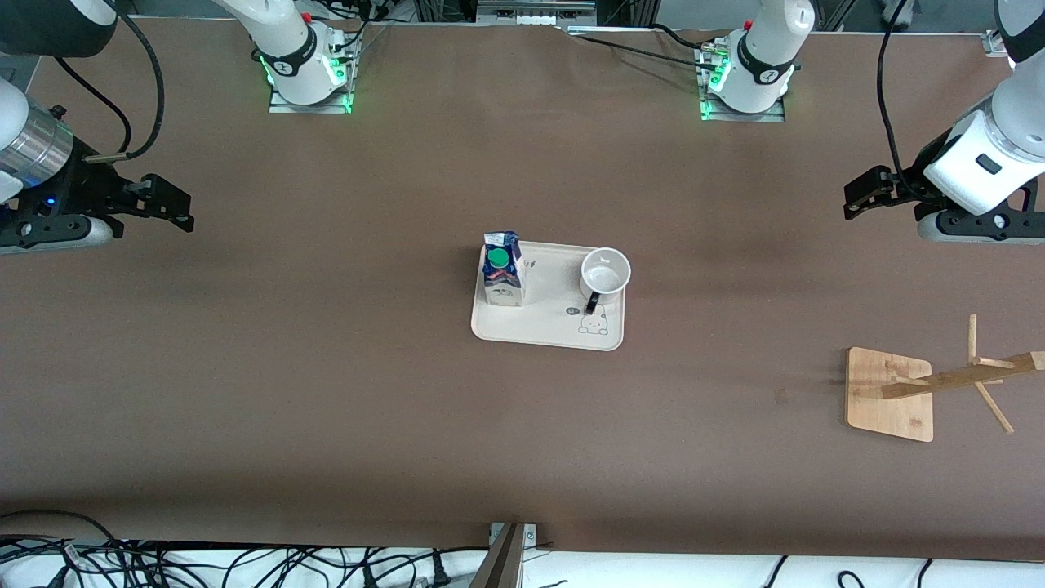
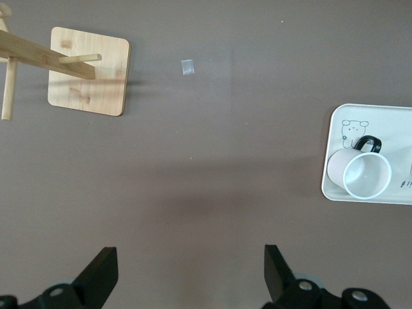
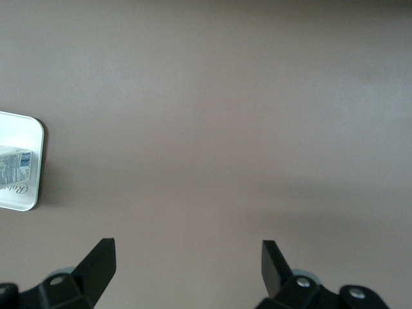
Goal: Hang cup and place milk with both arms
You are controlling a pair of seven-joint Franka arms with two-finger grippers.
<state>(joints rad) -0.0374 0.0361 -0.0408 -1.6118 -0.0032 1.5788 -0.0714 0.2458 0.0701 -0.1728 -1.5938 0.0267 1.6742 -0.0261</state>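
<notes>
The cup [image 1: 605,273], white with a black loop handle, stands on a cream tray [image 1: 547,327] mid-table, on the side toward the left arm's end. The milk [image 1: 501,269], blue and white with a green cap, stands upright on the tray's side toward the right arm's end. My left gripper [image 1: 856,200] is open and empty in the air over bare table at the left arm's end. Its wrist view shows the open gripper [image 2: 191,270], the cup [image 2: 360,175] and the tray [image 2: 389,122]. My right gripper [image 1: 181,211] is open and empty over the right arm's end. Its wrist view shows the open gripper [image 3: 188,267], the tray corner [image 3: 26,129] and part of the milk [image 3: 13,170].
A wooden cup rack [image 1: 890,392] with a square base and pegs stands toward the left arm's end, nearer the front camera than the tray; it also shows in the left wrist view [image 2: 90,71]. A small tape mark [image 1: 780,396] lies on the brown table beside it. Cables hang along the front edge.
</notes>
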